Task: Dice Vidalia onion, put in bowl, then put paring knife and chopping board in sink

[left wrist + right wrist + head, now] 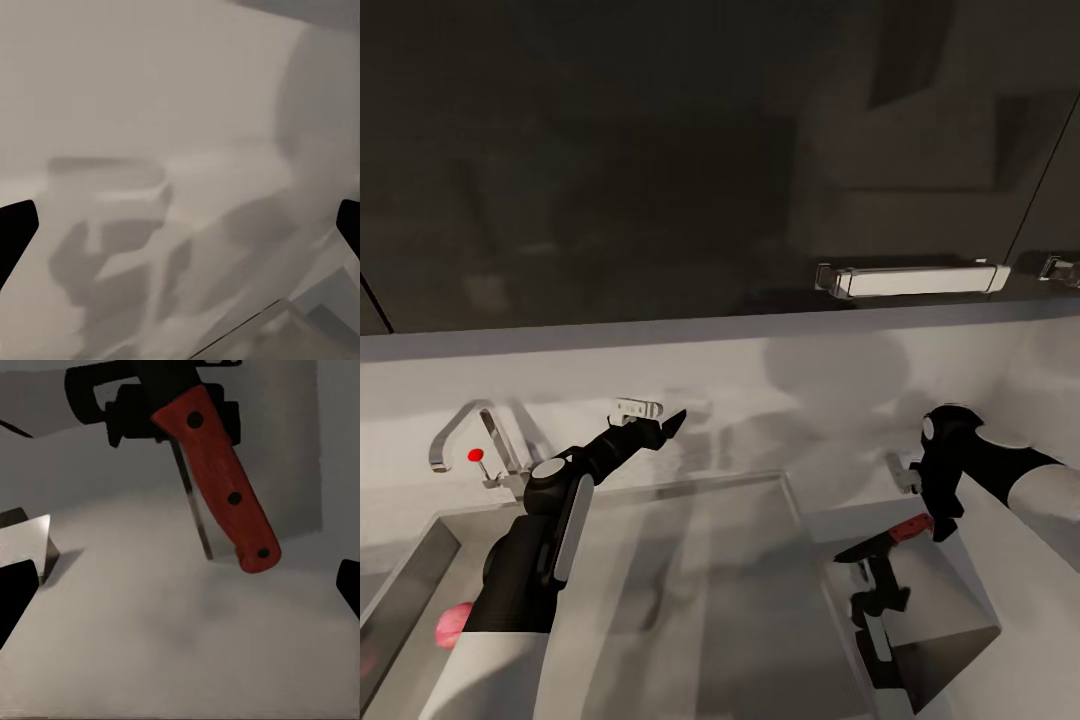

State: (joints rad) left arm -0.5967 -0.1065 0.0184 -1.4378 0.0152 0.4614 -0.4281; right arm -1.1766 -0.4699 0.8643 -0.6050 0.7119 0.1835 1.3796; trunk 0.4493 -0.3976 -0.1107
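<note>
While the paring knife (895, 535), red-handled, hangs at lower right over the bench beside the sink (690, 590), right fingers (938, 520) spread wide open near it; left fingers (660, 425) spread empty near the tap (470, 440).

paring knife (221, 472) blade visible, pink object (453, 625) behind left arm
</note>
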